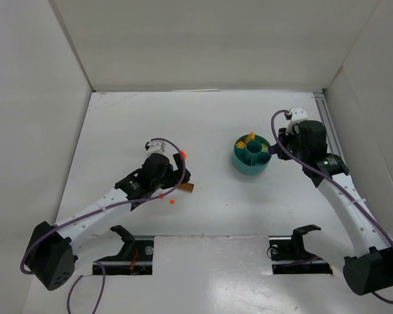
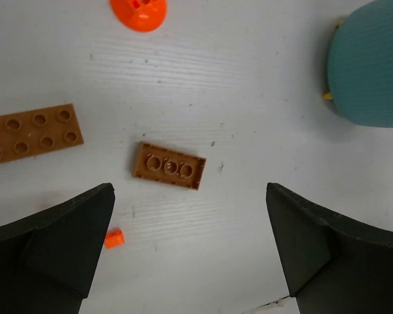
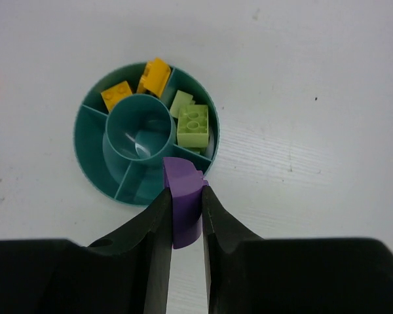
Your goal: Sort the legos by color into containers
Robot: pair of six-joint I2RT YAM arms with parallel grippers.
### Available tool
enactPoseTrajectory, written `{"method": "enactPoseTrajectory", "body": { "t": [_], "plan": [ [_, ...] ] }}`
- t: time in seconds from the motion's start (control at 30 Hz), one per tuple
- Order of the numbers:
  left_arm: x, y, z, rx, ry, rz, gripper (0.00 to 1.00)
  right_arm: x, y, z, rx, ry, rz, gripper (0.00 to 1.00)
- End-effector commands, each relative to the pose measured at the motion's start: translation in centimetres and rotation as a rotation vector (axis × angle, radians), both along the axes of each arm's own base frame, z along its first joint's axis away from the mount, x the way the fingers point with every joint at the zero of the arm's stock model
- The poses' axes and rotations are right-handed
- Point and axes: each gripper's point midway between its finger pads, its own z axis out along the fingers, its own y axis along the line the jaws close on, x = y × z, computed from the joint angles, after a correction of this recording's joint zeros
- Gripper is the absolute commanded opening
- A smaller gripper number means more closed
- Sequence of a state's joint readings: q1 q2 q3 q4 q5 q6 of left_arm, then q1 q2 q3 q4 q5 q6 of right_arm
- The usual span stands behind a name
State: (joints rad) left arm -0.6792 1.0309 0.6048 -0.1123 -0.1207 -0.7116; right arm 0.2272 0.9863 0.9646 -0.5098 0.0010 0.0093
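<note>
The teal tub (image 1: 249, 169) stands right of centre; in the right wrist view its rim (image 3: 85, 154) rings wedge compartments holding two yellow-orange bricks (image 3: 116, 95) and lime green bricks (image 3: 193, 124). My right gripper (image 3: 185, 196) is shut on a purple rounded piece (image 3: 183, 180), held over the tub's near rim. My left gripper (image 2: 188, 219) is open and empty well above the table. A small brownish-orange plate (image 2: 169, 165) lies just ahead of its fingers. A tiny red-orange brick (image 2: 114, 238) lies beside the left finger.
A longer brownish-orange plate (image 2: 29, 134) lies to the left and a red-orange cone-shaped piece (image 2: 138, 12) further ahead. The tub's wall (image 2: 373, 65) shows at the upper right of the left wrist view. White walls enclose the table (image 1: 118, 131).
</note>
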Motion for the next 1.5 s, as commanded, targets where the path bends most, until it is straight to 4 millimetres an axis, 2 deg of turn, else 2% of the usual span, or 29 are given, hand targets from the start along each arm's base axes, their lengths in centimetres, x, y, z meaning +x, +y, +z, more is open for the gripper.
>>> {"method": "enactPoseTrajectory", "body": {
  "t": [0.0, 0.03, 0.07, 0.1, 0.23, 0.37, 0.43, 0.63, 0.73, 0.87, 0.93, 1.0, 1.03, 1.2, 1.33, 1.47],
  "plan": [
    [-0.4, 2.0, 1.4, -0.053, 0.013, 0.149, 1.0, 1.1, -0.4, -1.0, 0.0, 0.004, -0.029, 0.05],
    [-0.7, 3.4, 0.7, -0.036, 0.049, 0.224, 1.0, 1.2, -0.4, -1.6, 0.004, 0.014, -0.028, 0.05],
    [-0.7, 4.0, 1.0, -0.038, 0.056, 0.257, 1.0, 1.4, -0.2, -1.3, 0.012, 0.0, -0.019, 0.05],
    [-0.8, 4.7, 0.9, -0.036, 0.068, 0.291, 1.0, 1.4, -0.2, -2.2, 0.015, 0.026, -0.024, 0.05],
    [-1.3, 7.6, -0.2, -0.016, 0.132, 0.409, 1.0, 2.1, 0.2, -2.9, 0.027, 0.035, -0.019, 0.05],
    [-1.7, 9.5, -2.0, -0.018, 0.193, 0.47, 1.0, 2.2, 0.7, -4.1, 0.042, 0.056, -0.006, 0.05],
    [-1.7, 10.2, -2.4, -0.029, 0.213, 0.498, 1.0, 2.4, 0.8, -3.9, 0.048, 0.047, 0.002, 0.05],
    [-1.7, 13.2, -3.5, -0.035, 0.259, 0.644, 1.0, 2.9, 1.2, -4.9, 0.05, 0.069, 0.01, 0.05],
    [-1.6, 14.0, -3.8, -0.046, 0.278, 0.7, 1.0, 2.9, 1.7, -5.5, 0.047, 0.09, 0.014, 0.06],
    [-1.8, 15.4, -4.1, -0.027, 0.281, 0.769, 1.0, 2.8, 1.9, -5.8, 0.026, 0.105, 0.012, 0.12],
    [-1.9, 15.8, -4.4, -0.014, 0.288, 0.796, 1.0, 2.4, 2.7, -5.8, -0.005, 0.119, 0.022, 0.18],
    [-2.2, 15.8, -4.9, -0.001, 0.306, 0.798, 1.0, 2.3, 2.6, -6.3, -0.024, 0.134, 0.013, 0.21],
    [-2.1, 15.8, -5.1, 0.0, 0.307, 0.798, 1.0, 2.1, 3.3, -6.3, -0.018, 0.136, 0.028, 0.23],
    [-2.4, 15.6, -6.3, -0.006, 0.337, 0.792, 0.99, 1.9, 3.7, -5.8, -0.035, 0.133, 0.022, 0.35],
    [-2.6, 16.0, -6.8, 0.02, 0.343, 0.806, 0.99, 1.8, 4.1, -5.6, -0.035, 0.131, 0.033, 0.55],
    [-2.5, 16.0, -7.6, 0.022, 0.345, 0.806, 0.94, 1.6, 4.2, -4.8, -0.036, 0.117, 0.035, 0.6]
  ]
}}
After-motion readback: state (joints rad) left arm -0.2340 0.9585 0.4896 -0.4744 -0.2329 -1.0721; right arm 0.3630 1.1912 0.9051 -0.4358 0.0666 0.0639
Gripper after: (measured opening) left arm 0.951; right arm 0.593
